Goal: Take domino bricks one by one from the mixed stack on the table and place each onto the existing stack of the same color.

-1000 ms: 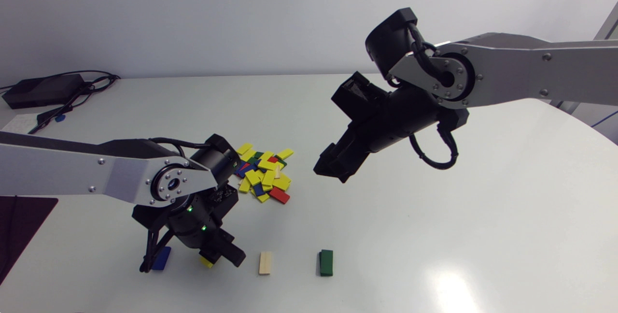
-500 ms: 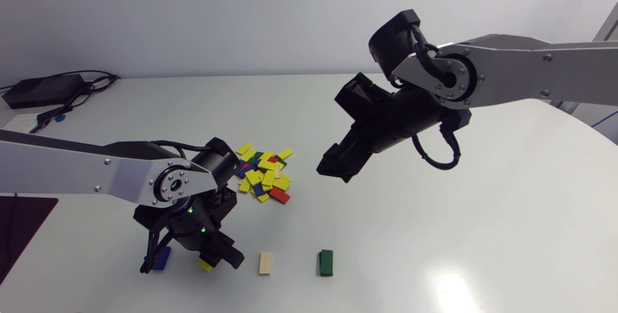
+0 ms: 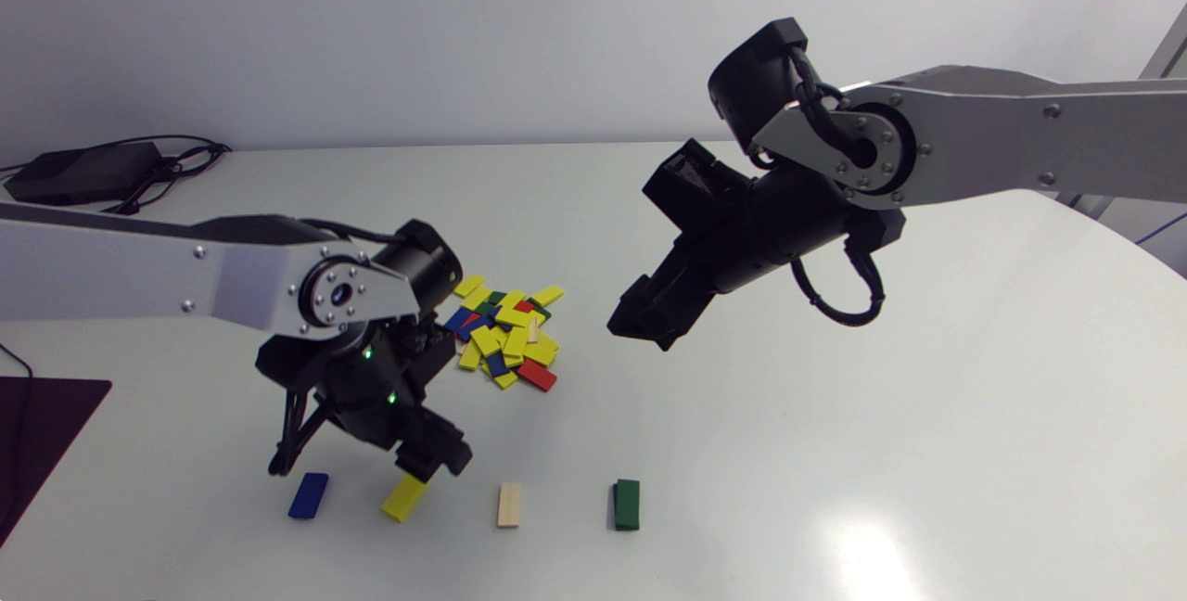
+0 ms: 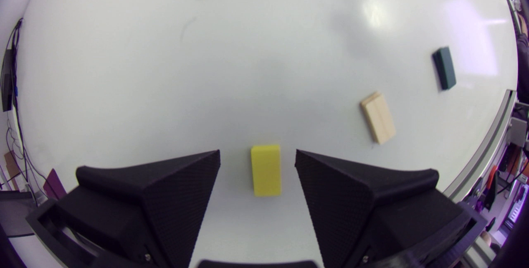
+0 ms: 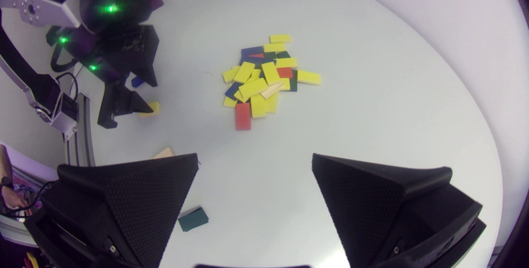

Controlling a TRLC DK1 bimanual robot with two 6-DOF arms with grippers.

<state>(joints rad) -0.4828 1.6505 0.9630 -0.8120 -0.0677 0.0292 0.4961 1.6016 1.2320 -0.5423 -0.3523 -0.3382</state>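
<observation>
Release complete, left tool point(image 4: 257, 152) lifted clear.
Yellow rectangular wooden domino brick point(image 4: 266, 170) lies flat on white bench point(image 3: 835, 351), near side, between its spread fingers, untouched; tool sat lower, covering it, half a second ago. Right tool point(image 3: 640, 327) agape beside mixed brick pile point(image 3: 505, 337). Bricks likely light, stiff, slick: pinch long edges.

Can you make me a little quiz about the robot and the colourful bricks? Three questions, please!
1. True or false: the left gripper is shut on the yellow brick.
2. In the front row, what lies between the yellow brick and the green stack? A red stack, B beige stack, C black stack.
3. Fill in: most bricks in the mixed pile are ___.
Key: 1 false, it is open and the brick lies loose on the table. 2 B. 3 yellow.
</observation>
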